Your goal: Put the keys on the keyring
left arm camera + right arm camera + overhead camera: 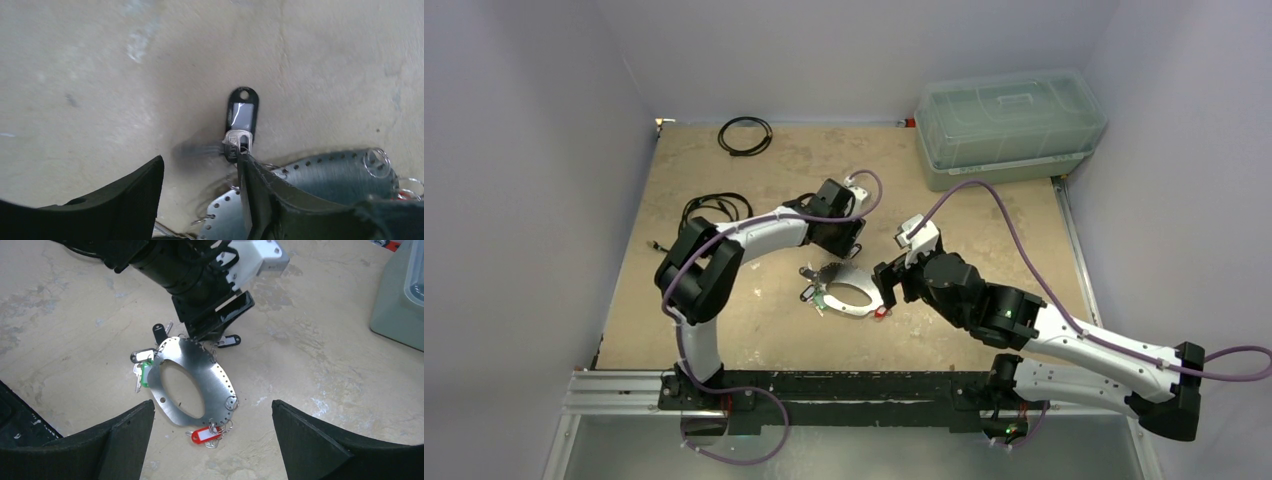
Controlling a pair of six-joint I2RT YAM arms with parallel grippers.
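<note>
At centre of the top view, the left gripper (843,248) is hovering over the upper edge of the keyring (842,276), jaws partly apart, gripping nothing. A black-tagged key (243,116) is lying just beyond its frame-right finger (262,197), long axis pointing up-frame. Further right, the right gripper (886,288) is sitting wide open, empty. Its wrist view is showing the whole ring, green tag (145,374) and red tag (204,435); the left's only the rim.

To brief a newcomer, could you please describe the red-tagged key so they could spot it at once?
Find the flat silver keyring lying in the middle of the table. At its edge nearest the right arm lies the red-tagged key. It is the only red one; the neighbours have a green tag or black tags.
</note>
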